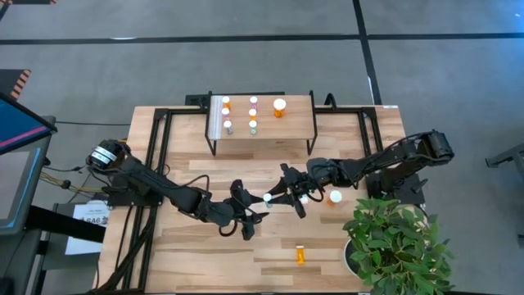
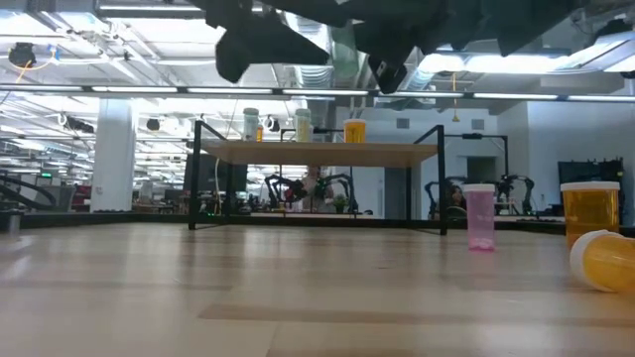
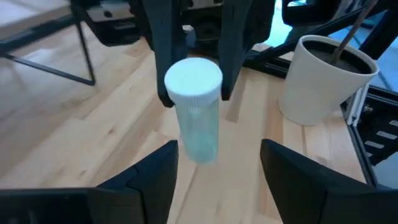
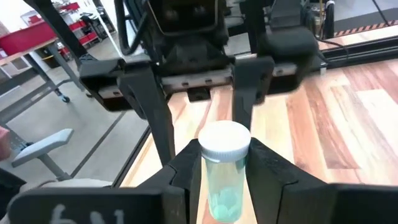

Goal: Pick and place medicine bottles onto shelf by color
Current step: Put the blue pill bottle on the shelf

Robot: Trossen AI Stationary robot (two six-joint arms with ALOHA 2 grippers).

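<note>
Wooden table [image 1: 196,254]: shelf [image 1: 295,129] at 12 o'clock carrying bottles [image 1: 252,113]; orange bottle [image 1: 300,255] lying at 5; plant pot [image 1: 354,256] at 4.

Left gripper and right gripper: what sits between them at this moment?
A pale green bottle with a white cap, clamped by the right gripper; the left gripper stands open around it. Both wrist views show this.

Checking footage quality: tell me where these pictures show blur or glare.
Low view: ceiling lights glare, arms silhouetted, near orange bottle soft. Left wrist view: green bottle and white pot slightly blurred. Right wrist view: background soft. High view: evenly lit, shelf clear.
</note>
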